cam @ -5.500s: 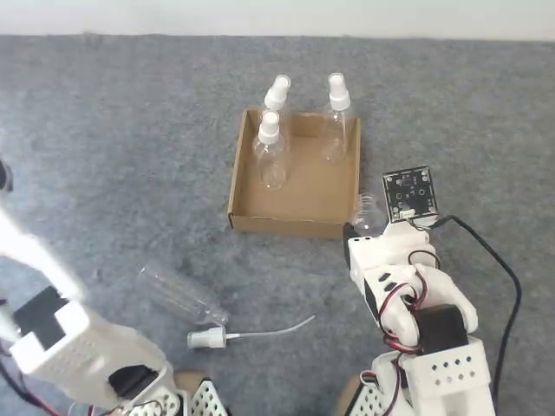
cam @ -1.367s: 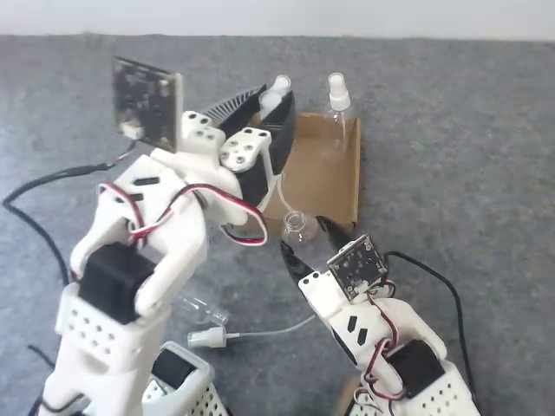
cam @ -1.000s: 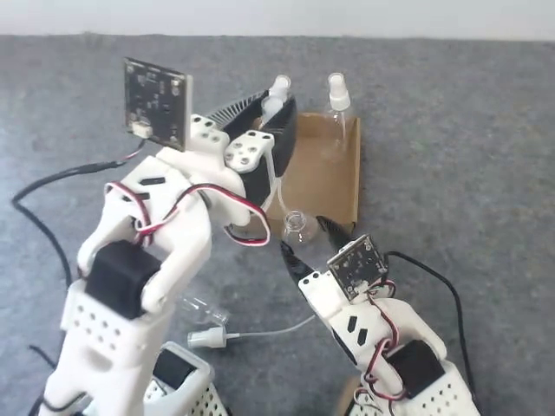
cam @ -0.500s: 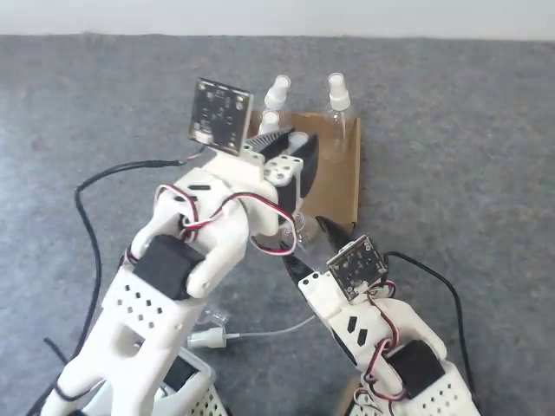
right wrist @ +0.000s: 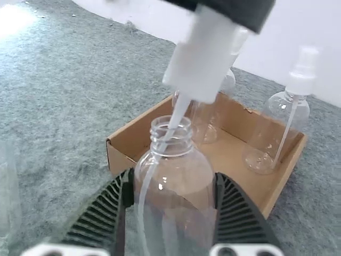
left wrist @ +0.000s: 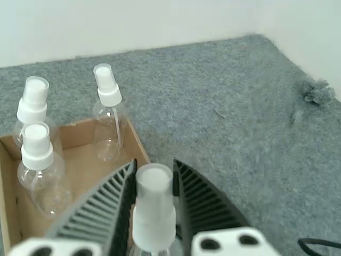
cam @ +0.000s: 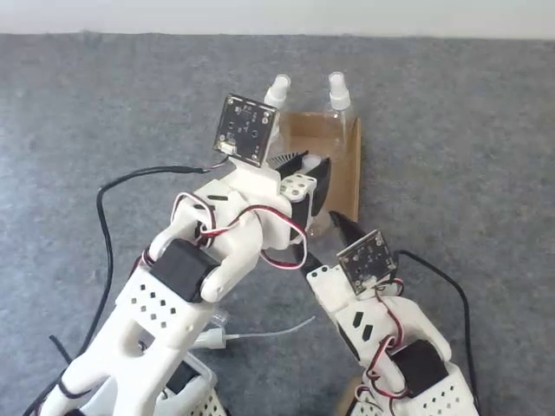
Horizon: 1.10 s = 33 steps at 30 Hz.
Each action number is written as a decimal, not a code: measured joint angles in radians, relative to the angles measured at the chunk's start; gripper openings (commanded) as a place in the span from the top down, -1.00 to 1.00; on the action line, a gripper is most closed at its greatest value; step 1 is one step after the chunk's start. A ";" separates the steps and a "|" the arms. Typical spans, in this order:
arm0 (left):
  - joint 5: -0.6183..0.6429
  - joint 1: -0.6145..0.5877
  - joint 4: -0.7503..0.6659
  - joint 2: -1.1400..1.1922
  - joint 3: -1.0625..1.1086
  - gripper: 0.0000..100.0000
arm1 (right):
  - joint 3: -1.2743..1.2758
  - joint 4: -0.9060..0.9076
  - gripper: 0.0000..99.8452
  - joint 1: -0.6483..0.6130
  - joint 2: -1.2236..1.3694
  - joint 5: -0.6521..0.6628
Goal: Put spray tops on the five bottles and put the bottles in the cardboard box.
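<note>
My right gripper (right wrist: 173, 178) is shut on a clear open bottle (right wrist: 173, 186), held upright just in front of the cardboard box (right wrist: 234, 152). My left gripper (left wrist: 153, 165) is shut on a white spray top (left wrist: 153, 205) right above that bottle. In the right wrist view, the spray top (right wrist: 205, 53) hangs tilted over the bottle's neck, with its tube dipping into the opening. Three capped bottles stand in the box (left wrist: 80, 170), among them one (left wrist: 37, 160) at its near side and one (left wrist: 109, 114) at the far wall. From above, the left gripper (cam: 310, 178) and the right gripper (cam: 328, 227) meet at the box's front edge.
A loose spray top (cam: 208, 340) with a long thin tube lies on the grey carpet between the two arm bases. Black cables trail from both arms. Open carpet lies to the right of the box (cam: 354, 178) and at the far left.
The left arm has swung right with the spray top, bringing it to just above the bottle. The right gripper with the bottle shifted slightly left.
</note>
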 measured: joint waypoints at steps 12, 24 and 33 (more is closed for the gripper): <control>0.002 0.017 -0.009 0.000 0.091 0.97 | 0.002 0.000 0.99 0.046 0.002 0.003; -0.017 0.037 -0.058 -0.012 0.144 0.97 | 0.003 0.002 0.99 0.077 0.003 -0.002; -0.023 0.043 -0.058 -0.014 0.144 0.88 | 0.003 0.002 0.99 0.095 0.003 -0.060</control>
